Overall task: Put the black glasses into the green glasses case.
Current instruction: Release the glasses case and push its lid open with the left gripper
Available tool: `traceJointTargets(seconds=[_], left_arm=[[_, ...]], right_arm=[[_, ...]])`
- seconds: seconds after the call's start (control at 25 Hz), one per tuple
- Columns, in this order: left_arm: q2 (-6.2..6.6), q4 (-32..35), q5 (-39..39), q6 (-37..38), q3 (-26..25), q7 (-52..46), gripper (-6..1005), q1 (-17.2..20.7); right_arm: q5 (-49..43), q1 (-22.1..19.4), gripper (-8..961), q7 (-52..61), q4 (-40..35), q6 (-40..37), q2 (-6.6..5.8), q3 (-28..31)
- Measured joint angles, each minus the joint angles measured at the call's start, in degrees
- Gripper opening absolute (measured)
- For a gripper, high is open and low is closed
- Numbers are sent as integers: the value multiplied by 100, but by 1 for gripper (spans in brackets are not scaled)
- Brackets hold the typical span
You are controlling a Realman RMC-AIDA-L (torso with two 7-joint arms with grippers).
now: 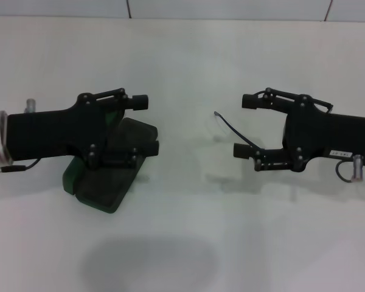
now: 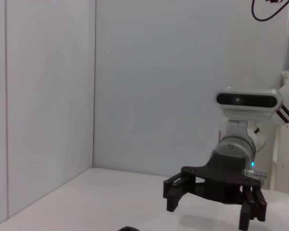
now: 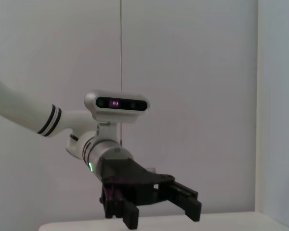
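Note:
The green glasses case [image 1: 109, 191] lies on the white table [image 1: 182, 61] at the left, partly hidden under my left gripper [image 1: 146, 125]. It seems to lie open with its dark lining up. The left gripper is open and empty, hovering over the case's far end. The black glasses [image 1: 230, 126] lie on the table right of centre; one slim temple arm shows. My right gripper [image 1: 244, 125] is open around their right side, its near finger over the temple's end. The left wrist view shows the right gripper [image 2: 209, 211] farther off; the right wrist view shows the left gripper [image 3: 162, 216].
A wall with tile seams [image 1: 128, 7] runs along the table's far edge. A soft shadow [image 1: 152, 261] falls on the table's front. Bare table lies between the case and the glasses.

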Motion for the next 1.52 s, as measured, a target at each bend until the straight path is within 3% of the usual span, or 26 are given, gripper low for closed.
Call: traceJointTargets(seconds=[0.24,0.56,0.68,0.76,0.88,0.96,1.04,1.28,1.4,1.52], left_arm=[[-238,-108,28,-23,-382,-17,875,-51],[-384,-214,0,-135,-514,107,876,-13],[-383,-50,74,-299,-939,-448,875,-9],[-260,293,429,-554,-1270,-1429,875,-26],[-135,935,1405,-1055,-1335,-2829,875,-8],[-157,1456,2223,-1121,-1328,-3636,875,62],[-287,1906,2872,-1115,-1335,-4111,876,137],[-842,2867,4385,-1152,-1360,-4790,876,230],[-943,3003,4755,-1163,-1349,-5000,864,160],[-952,3027,4832,-1168,-1344,-5177,826,113]], right_arm=[[2,-6,869,99,32,-248,13,247],[-9,-163,862,99,63,-108,-24,274],[-2,-303,860,223,29,-120,-56,459],[-13,-398,858,284,30,-150,-58,517],[-15,-587,856,252,-53,-162,-33,523],[-19,-676,854,249,-137,-167,-22,522],[-23,-746,853,249,-199,-155,-13,522],[-23,-759,848,245,-215,-158,66,509],[-48,-755,845,237,-229,-174,113,502],[-143,-767,843,234,-298,-179,146,520]])
